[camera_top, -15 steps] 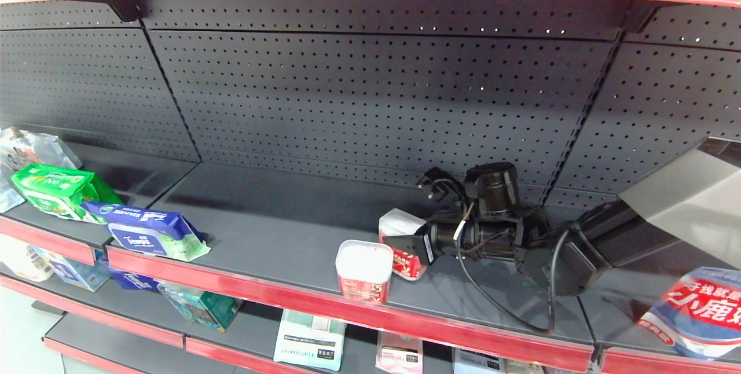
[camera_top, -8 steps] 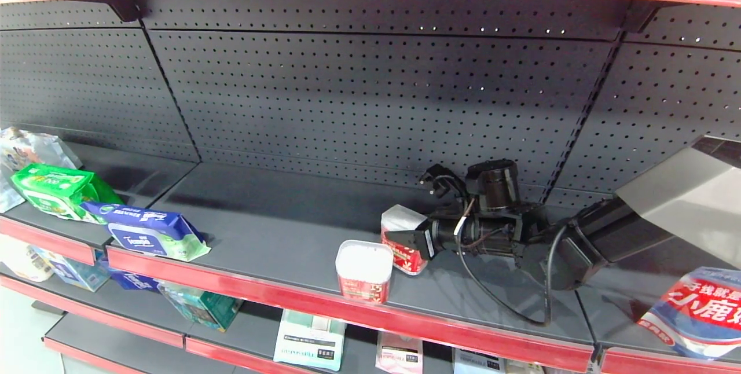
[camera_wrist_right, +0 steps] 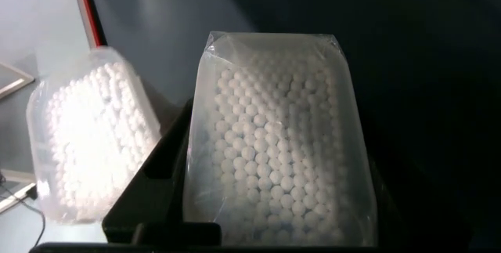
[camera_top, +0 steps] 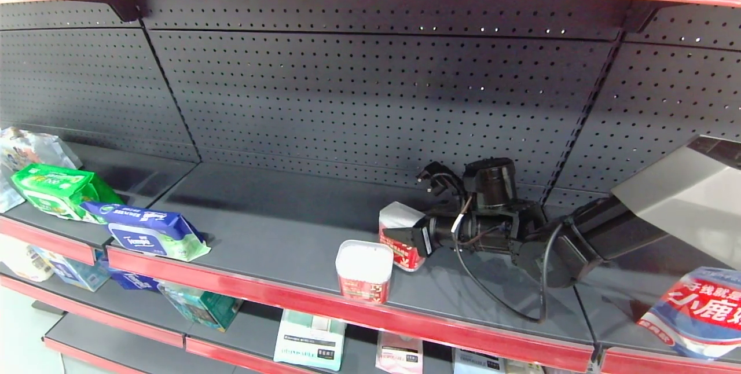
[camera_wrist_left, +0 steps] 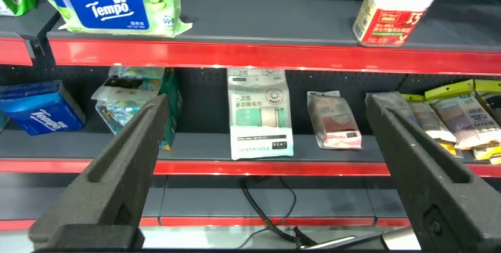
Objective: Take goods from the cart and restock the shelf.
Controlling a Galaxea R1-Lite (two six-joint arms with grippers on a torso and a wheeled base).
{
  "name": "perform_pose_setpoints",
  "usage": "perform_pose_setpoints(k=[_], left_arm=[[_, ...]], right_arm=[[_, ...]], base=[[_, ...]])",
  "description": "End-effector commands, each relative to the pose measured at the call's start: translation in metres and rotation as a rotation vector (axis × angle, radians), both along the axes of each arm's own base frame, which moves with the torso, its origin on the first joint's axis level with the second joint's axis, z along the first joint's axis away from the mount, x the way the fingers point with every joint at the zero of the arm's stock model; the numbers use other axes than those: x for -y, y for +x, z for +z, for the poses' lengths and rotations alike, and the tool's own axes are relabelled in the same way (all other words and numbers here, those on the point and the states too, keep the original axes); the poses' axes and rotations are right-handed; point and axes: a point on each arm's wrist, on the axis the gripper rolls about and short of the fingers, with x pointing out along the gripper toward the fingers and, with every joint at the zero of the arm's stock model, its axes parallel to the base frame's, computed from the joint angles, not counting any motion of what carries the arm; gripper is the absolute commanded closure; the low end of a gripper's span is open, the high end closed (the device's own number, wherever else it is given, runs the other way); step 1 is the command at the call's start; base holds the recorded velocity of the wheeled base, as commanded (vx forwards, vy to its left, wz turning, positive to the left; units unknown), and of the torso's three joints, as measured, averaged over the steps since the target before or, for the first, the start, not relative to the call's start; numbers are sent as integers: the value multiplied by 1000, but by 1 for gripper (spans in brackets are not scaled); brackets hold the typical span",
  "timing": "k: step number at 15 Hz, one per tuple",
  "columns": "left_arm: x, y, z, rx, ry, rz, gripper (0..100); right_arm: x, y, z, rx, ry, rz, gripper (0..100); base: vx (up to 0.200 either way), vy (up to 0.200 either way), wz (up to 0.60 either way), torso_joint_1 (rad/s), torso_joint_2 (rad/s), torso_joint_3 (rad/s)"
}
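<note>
The left pincer (camera_wrist_left: 266,104) is hanging wide apart, facing the lower shelves. On the shelf (camera_top: 272,229), a green pack (camera_top: 58,189) and a blue pack (camera_top: 147,229) are lying at the left end by the front edge. A swab tub (camera_top: 365,270) is standing at the front edge, mid-shelf. Just behind it, the right pincer (camera_top: 405,241) is gripping a second tub (camera_top: 398,224); whether it is touching the shelf I cannot tell

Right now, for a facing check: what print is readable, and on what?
Blue wipes pack: bold white brand word, legible.
Front swab tub: red label, number legible, characters small.
Swab tub in right gripper: label blurred.
Blue bag: large white characters on red.
Lower-shelf packs: "Tempo" legible on the blue one, large characters on the white-green one.
</note>
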Motion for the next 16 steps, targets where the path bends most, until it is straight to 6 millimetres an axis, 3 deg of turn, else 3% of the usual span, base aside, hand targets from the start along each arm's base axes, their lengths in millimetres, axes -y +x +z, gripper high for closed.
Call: perform_pose_setpoints(k=[1,4,8,16], left_arm=[[0,0,0,-3,-7,1,0],[0,0,0,-3,-10,3,0],[0,0,0,-3,-8,3,0],[0,0,0,-2,-4,2,0]], right_arm=[[1,6,6,24,12,-9,100],[-3,8,0,27,4,8,100],[-10,33,-13,171,68,43,100],[-2,36,-18,237,24,135,100]], base=[[0,0,0,0,0,0],[0,0,0,0,0,0],[0,0,0,0,0,0],[0,0,0,0,0,0]])
